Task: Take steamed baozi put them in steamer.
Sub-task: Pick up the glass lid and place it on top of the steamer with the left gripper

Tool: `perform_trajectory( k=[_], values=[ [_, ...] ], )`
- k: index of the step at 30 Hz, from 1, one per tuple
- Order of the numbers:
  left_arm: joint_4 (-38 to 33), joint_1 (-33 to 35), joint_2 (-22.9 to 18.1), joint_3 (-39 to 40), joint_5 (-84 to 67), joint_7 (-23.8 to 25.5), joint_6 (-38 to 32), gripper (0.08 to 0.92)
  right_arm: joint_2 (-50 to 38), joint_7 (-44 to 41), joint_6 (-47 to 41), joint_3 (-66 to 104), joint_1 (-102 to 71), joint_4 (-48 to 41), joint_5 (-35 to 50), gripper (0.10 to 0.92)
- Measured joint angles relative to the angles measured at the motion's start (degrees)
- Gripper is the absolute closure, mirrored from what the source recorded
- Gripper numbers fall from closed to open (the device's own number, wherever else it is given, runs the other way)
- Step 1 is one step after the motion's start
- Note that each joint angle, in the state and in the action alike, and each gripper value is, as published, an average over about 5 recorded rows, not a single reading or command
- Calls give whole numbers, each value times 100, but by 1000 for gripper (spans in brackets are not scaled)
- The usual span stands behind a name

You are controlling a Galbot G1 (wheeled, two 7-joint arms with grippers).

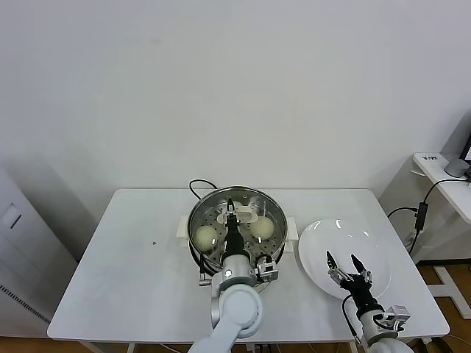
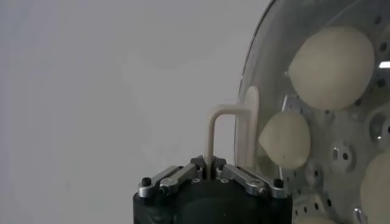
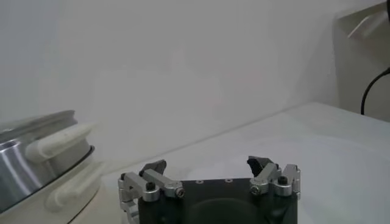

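Three baozi (image 1: 206,236) in steamer (image 1: 274,202), left claw (image 1: 230,211) gripping lid handle (image 2: 226,131)

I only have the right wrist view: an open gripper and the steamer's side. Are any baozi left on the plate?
Observer: None. The white plate is bare, and the right gripper hovers open over it.
Operator: So where are the baozi?
Observer: In the steamer. The left wrist view shows three baozi through glass.
Operator: What glass?
Observer: The glass lid. The left gripper is shut on its cream handle, holding it over the steamer.
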Motion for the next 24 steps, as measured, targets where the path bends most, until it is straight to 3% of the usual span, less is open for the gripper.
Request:
perform_trajectory(
  k=[20,24],
  values=[
    [-1046,494,1,288,41,584,0,221,14,-6,-1,0,23,-19,-26,203],
    [-1287,602,-3,252,63,677,0,182,19,-7,-2,-4,29,-16,-25,203]
  ],
)
